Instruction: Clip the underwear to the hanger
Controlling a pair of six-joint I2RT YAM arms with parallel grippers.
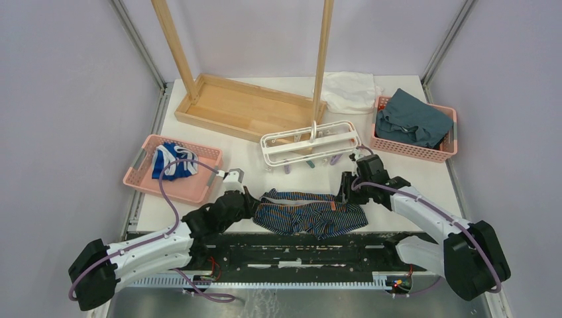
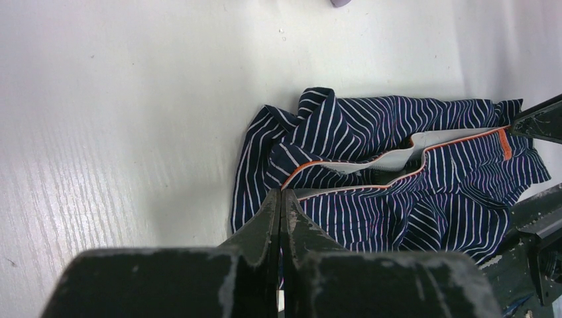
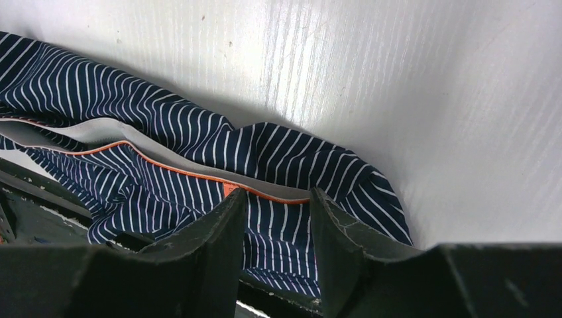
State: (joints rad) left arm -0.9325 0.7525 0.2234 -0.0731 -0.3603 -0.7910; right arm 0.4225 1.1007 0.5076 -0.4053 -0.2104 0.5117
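- From the top view, the underwear [image 1: 311, 213] lay crumpled at the near edge of the surface [image 1: 238, 152]. It was navy with thin pale pinstripes and orange trim. It sat between the left end effector [image 1: 250, 201] and the right end effector [image 1: 346, 189]. The white hanger [image 1: 310, 142] was farther back, apart from it.
- From the left wrist view, the left end effector [image 2: 281, 199] had its fingers pressed together, tips at the orange-edged waistband. Whether cloth was caught could not be told. A small orange label [image 2: 505, 142] was too small to read.
- From the right wrist view, the right end effector [image 3: 277, 195] stood spread over the orange hem.
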